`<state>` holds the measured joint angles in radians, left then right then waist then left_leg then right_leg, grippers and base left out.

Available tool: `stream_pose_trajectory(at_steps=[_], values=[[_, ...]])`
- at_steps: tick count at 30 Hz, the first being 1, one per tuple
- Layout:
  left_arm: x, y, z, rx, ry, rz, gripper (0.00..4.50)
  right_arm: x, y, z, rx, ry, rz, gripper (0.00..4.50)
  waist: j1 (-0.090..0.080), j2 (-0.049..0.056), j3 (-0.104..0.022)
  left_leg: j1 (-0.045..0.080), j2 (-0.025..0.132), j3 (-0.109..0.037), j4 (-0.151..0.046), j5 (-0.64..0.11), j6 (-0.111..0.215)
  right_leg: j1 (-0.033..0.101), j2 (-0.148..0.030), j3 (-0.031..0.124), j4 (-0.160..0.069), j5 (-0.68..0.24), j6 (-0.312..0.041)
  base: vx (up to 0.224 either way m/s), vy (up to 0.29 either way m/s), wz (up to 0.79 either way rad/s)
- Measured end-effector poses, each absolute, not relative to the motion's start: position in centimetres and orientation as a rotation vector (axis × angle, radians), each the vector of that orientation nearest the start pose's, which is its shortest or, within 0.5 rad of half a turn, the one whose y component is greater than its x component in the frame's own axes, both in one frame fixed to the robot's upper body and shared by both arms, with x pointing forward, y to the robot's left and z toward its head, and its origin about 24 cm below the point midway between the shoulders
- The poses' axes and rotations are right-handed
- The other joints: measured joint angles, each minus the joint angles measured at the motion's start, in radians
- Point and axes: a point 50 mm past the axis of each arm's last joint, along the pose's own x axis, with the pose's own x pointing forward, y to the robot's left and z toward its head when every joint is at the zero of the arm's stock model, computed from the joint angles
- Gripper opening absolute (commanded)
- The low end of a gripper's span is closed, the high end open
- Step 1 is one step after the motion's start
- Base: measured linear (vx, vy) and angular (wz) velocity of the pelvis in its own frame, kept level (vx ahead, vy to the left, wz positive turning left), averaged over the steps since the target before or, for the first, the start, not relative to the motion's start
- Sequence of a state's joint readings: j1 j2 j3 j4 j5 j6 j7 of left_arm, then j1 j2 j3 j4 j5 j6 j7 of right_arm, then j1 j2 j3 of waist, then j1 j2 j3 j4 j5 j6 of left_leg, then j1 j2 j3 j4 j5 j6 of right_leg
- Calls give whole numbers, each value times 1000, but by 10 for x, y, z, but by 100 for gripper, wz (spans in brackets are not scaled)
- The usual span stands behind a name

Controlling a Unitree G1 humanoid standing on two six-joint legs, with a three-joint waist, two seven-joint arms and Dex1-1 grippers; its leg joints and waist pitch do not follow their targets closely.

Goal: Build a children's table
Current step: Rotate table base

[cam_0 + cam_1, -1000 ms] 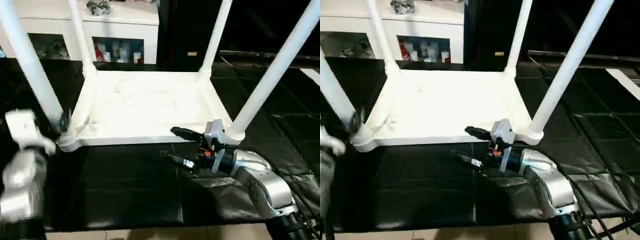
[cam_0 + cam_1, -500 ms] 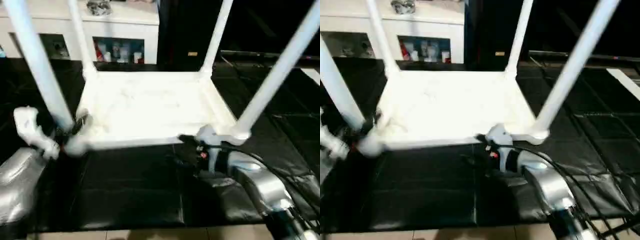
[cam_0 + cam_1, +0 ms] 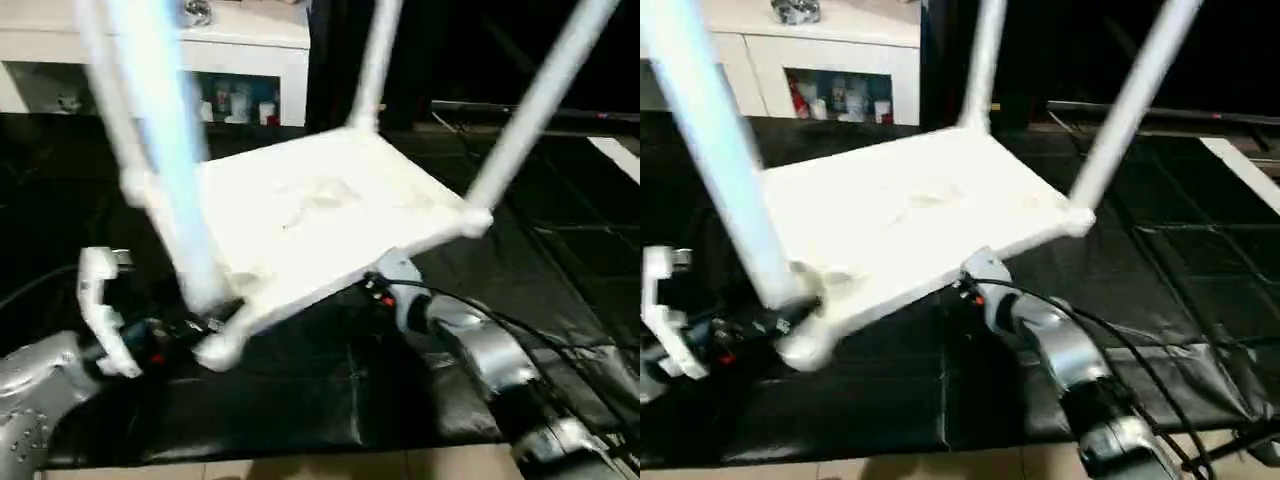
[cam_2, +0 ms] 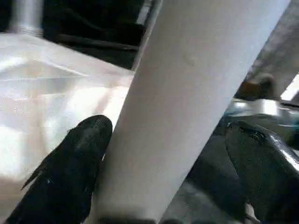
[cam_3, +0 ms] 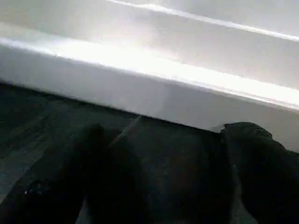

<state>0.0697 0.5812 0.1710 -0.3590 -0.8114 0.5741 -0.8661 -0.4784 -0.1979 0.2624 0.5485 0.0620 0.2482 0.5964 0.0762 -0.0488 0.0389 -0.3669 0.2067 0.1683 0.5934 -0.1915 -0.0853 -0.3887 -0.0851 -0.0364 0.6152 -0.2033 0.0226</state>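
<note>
Table (image 3: 320,215) sits upside down, centre frame, turned at an angle, lying flat on the black padded floor mat (image 3: 300,400). All four legs are socketed, long axes pointing up. My left gripper (image 4: 154,186) straddles the near-left leg (image 3: 170,190) at its base, jaws wide, not clamped. My right gripper (image 5: 159,186) is at the near edge, open, holding nothing. Left arm is closer. Smooth white plastic, tapered tubes — slippery, I'd guess.
</note>
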Motion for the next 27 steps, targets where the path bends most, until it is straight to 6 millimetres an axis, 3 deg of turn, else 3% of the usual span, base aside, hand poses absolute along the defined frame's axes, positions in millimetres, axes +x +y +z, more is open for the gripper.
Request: stream_pose_trajectory(at_steps=[4, 7, 15, 27], values=[[206, 178, 113, -332, 166, -1098, 442, 315, -95, 17, -182, 396, 829, 450, -19, -2, 0, -1, 2, 1, -1, 2, -3, -4, 6, 2, 0, 0, -1, 0, 0, 0], [208, 165, 114, -365, 146, -1147, 442, 317, -89, 19, -176, 379, 861, 450, -23, -7, 1, -3, 4, 1, -4, 5, -8, -10, 10, 2, 3, 0, -5, 0, 0, 0], [220, 139, 113, -379, 136, -1183, 442, 324, -88, 19, -162, 341, 841, 450, -15, -12, 4, -1, 6, 1, -3, 7, -11, -11, 10, 1, 13, -2, -9, 0, 0, 0], [251, 105, 121, -357, 66, -1221, 442, 336, -82, 18, -118, 314, 760, 450, -24, -12, 4, -1, 8, 0, -2, 8, -13, -13, 12, 0, 16, 1, -13, 0, 0, 0]])
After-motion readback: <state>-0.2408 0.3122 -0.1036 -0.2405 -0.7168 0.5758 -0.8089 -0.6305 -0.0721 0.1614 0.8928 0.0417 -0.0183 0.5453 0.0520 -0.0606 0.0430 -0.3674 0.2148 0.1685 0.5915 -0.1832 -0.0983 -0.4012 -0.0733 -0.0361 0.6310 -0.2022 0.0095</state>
